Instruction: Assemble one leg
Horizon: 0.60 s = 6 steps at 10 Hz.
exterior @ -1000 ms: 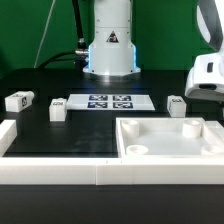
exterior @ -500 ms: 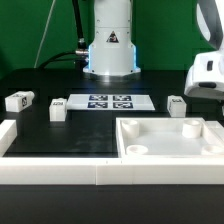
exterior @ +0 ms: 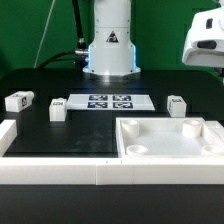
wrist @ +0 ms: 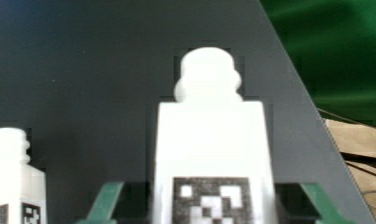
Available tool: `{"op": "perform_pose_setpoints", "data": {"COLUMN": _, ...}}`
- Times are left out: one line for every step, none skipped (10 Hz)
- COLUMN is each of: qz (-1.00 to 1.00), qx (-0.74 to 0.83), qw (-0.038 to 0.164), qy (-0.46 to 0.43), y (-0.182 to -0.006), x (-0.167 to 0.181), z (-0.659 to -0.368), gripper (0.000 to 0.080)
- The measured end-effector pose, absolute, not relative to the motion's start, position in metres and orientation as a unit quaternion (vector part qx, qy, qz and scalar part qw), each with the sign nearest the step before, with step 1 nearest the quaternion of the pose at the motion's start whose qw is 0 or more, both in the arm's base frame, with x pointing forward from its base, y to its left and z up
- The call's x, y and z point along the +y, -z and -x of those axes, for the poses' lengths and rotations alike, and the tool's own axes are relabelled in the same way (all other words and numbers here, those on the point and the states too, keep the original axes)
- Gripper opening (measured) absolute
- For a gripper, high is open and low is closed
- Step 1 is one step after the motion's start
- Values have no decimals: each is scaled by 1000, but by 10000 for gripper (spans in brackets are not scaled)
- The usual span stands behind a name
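In the wrist view a white leg (wrist: 213, 130) with a rounded peg on its end and a black-and-white tag is held above the dark table between my green fingertips (wrist: 128, 200). My gripper (wrist: 217, 205) is closed on the leg. A second leg (wrist: 7, 170) lies on the table below. In the exterior view only my gripper's white body (exterior: 204, 48) shows, at the upper right edge, with its fingers out of frame. Three legs (exterior: 176, 104) (exterior: 57, 108) (exterior: 16, 101) lie on the table there.
The large white tray-like part (exterior: 170, 145) with round corner sockets lies at the front right. The marker board (exterior: 108, 101) lies in the middle in front of the arm's base (exterior: 110, 55). A white border (exterior: 50, 172) runs along the front and left.
In the exterior view my gripper's white body has moved up along the right edge. The legs on the table, tray-like part and marker board have not moved.
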State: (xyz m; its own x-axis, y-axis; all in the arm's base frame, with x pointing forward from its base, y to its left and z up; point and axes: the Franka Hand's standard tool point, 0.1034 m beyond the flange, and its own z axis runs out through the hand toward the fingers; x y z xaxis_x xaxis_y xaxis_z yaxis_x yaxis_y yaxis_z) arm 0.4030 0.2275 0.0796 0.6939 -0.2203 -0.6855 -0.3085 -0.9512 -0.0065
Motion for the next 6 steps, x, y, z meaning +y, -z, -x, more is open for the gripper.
{"op": "perform_pose_setpoints", "data": {"qz": 924, "qx": 145, "qw": 63, "qy": -348, "y": -78, "x": 230, "z": -407, "gripper": 284}}
{"op": "perform_pose_setpoints", "data": {"qz": 935, "qx": 149, "qw": 65, "qy": -316, "y": -78, "x": 233, "z": -412, "gripper": 284}}
{"op": "perform_pose_setpoints", "data": {"qz": 950, "qx": 151, "qw": 65, "qy": -265, "y": -78, "x": 236, "z": -416, "gripper": 284}}
{"op": "perform_pose_setpoints", "data": {"qz": 961, "qx": 148, "qw": 64, "qy": -226, "y": -79, "x": 236, "z": -415, "gripper": 284}}
{"op": "perform_pose_setpoints", "data": {"qz": 969, "qx": 128, "qw": 62, "qy": -202, "y": -78, "x": 226, "z": -416, "gripper": 284}}
{"op": "perform_pose_setpoints", "data": {"qz": 980, "qx": 114, "qw": 53, "qy": -156, "y": -83, "x": 213, "z": -421, "gripper": 284}}
